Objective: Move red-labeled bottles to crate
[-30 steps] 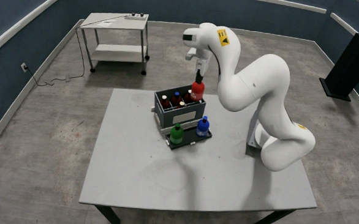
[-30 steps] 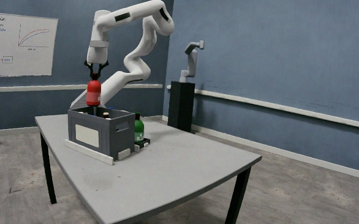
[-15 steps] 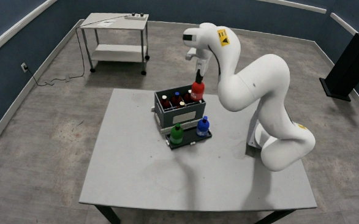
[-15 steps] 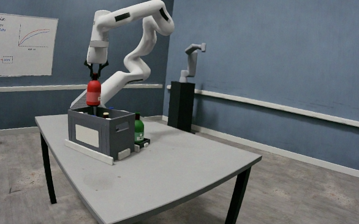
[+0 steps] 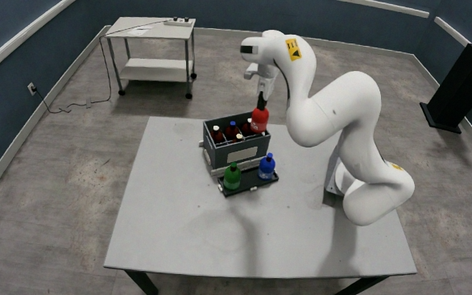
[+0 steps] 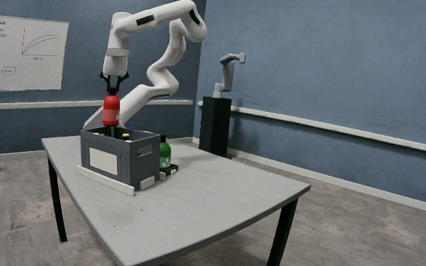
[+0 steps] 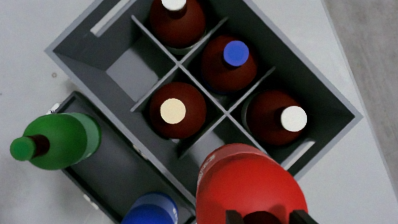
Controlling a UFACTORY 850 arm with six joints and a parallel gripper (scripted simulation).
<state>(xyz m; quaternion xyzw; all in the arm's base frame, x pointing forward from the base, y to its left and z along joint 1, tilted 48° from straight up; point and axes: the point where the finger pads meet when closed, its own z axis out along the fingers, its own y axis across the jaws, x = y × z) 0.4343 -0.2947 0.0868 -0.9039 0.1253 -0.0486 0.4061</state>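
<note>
While black gripper jaws (image 5: pixel 261 101) (image 6: pixel 113 88) clasp one red bottle's neck (image 5: pixel 259 120) (image 6: pixel 111 109) (image 7: pixel 250 175): placement, grey crate (image 5: pixel 220 156) (image 6: pixel 123 160) (image 7: pixel 315 80), tabletop's (image 5: pixel 167 242) (image 6: pixel 209 211) (image 7: pixel 25 30) far edge, top view.
Next, likely: align with empty slot (image 7: pixel 214 142), lower upright.

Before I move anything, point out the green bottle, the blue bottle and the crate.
green bottle (image 5: pixel 232 178) (image 6: pixel 165 153) (image 7: pixel 62 142): top, exterior, wrist; body.
blue bottle (image 5: pixel 267 168) (image 7: pixel 152 212): top, wrist; body.
crate (image 5: pixel 212 156) (image 6: pixel 123 163) (image 7: pixel 320 72): top, exterior, wrist; wall.

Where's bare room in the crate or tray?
Crate: end slot beside the cream-capped bottle; the opposite slot sits partly hidden by the red bottle.
Tray: between green bottle and blue bottle.
Crowded: crate's row away from the tray.
</note>
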